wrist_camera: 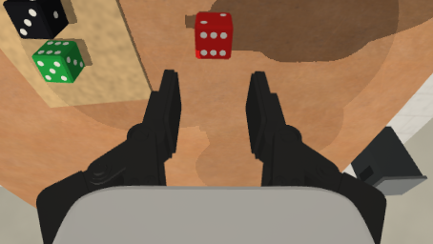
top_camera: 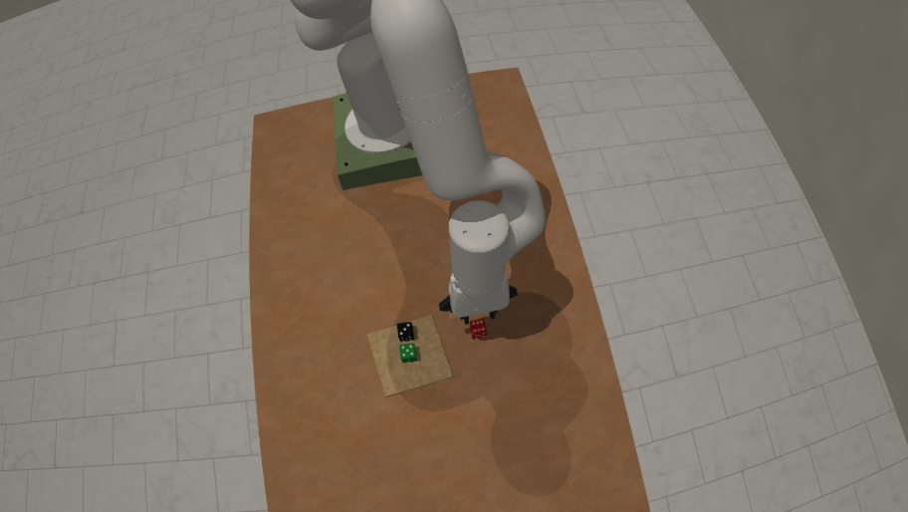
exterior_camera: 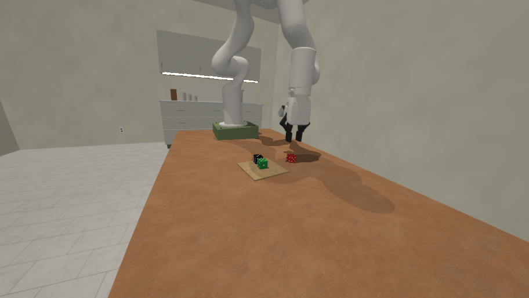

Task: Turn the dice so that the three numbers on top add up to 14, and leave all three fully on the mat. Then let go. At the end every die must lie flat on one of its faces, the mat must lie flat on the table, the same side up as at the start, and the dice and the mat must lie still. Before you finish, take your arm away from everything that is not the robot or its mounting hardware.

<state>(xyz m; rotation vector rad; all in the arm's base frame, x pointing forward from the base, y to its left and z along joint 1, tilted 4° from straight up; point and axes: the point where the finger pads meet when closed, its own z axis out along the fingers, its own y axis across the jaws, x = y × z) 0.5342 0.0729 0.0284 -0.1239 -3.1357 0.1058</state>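
Beige walls, grey-tiled floor

A long brown table with a mottled wooden-looking top carries everything. Near its far end stands a green base block, the arm's foot bolted on top of it. Toward the middle lies a thin tan mat, flat on the surface and turned slightly askew to the table's edges. Just beside the mat, off its edge and resting straight on the bare wood, sits a red die, flat on one face, showing six pips on top in the wrist view. Broad soft shadows fall across the wood around the die and the mat
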